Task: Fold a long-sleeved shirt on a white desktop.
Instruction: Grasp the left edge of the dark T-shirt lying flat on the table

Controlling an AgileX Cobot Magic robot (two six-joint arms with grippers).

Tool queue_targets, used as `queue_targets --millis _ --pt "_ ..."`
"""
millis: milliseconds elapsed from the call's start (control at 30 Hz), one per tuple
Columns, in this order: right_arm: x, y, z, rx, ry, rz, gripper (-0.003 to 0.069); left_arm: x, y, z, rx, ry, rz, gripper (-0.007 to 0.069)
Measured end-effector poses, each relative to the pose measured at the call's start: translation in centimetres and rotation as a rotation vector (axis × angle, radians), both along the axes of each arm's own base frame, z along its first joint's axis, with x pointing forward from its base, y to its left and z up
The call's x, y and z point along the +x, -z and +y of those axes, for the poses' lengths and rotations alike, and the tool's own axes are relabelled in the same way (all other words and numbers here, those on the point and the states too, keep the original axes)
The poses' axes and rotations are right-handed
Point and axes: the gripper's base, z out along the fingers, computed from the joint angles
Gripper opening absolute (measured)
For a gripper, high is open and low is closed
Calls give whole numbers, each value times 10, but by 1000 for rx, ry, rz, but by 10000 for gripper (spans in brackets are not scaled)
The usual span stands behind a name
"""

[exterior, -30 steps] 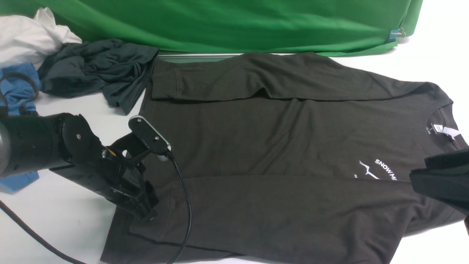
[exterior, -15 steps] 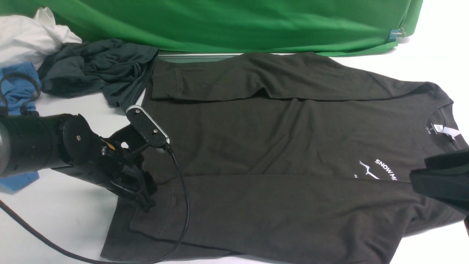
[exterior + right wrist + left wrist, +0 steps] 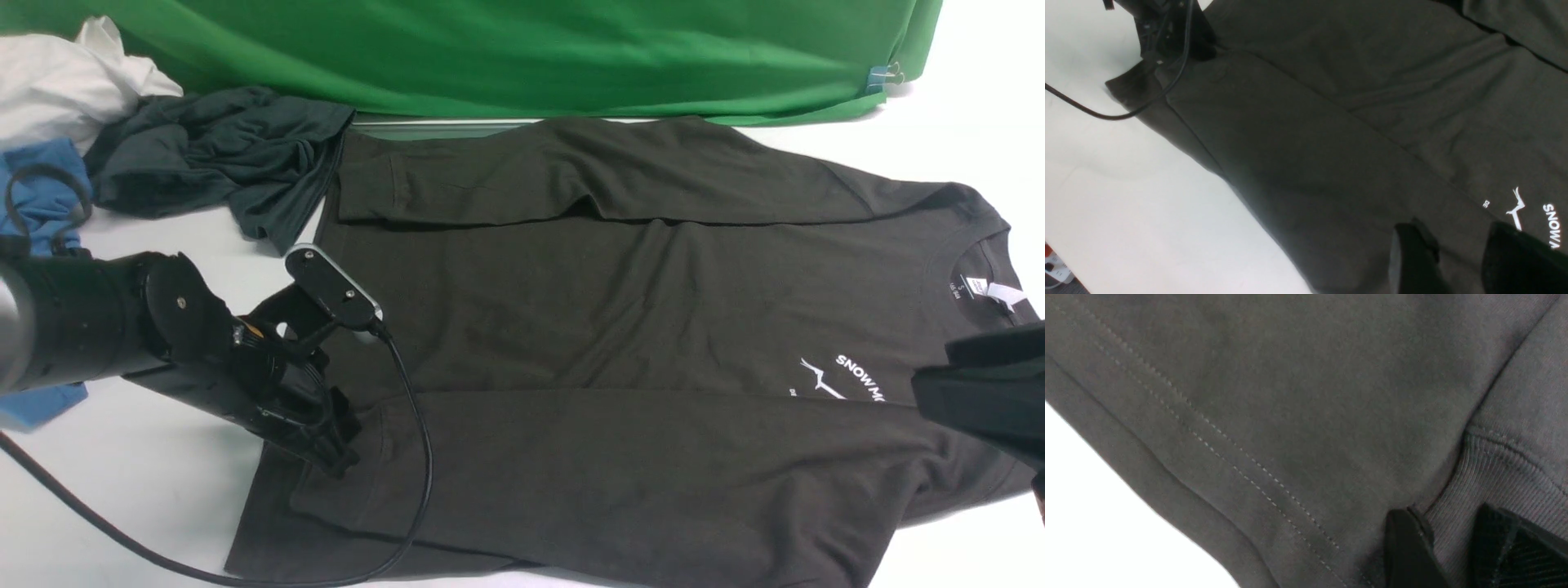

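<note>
**Front view:** the shirt (image 3: 620,327) lies spread on the desktop (image 3: 147,490) with both sleeves folded across its body. The left gripper (image 3: 339,457) is down at the near sleeve's cuff (image 3: 367,441), and the right gripper (image 3: 963,400) hangs beside the chest print (image 3: 857,371).

**Left wrist view:** the left fingers (image 3: 1408,547) stand apart with the ribbed cuff between them; hem stitching (image 3: 1216,437) and bare desktop lie beyond their tips.

**Right wrist view:** the right fingers (image 3: 1412,261) stand apart above the shirt, gripping nothing, with the print just beside them.

Shirt (image 3: 612,327) is matt knit cloth; desktop (image 3: 163,490) smooth.
</note>
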Motion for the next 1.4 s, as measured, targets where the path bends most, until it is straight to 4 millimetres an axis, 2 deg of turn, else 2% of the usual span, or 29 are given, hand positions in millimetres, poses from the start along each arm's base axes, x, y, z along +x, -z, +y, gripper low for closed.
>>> queue_targets --millis 267,700,1233,1400 --pt "0 0 0 0 0 0 238 3 1 1 7 -10 -17 237" --pt "0 0 0 2 2 -5 238 -1 -5 1 -41 -130 10 241" --pt "0 -1 0 8 3 -6 238 9 1 1 -52 -207 10 241" --pt "1 -1 0 9 3 -8 238 8 1 0 -74 -228 30 176"
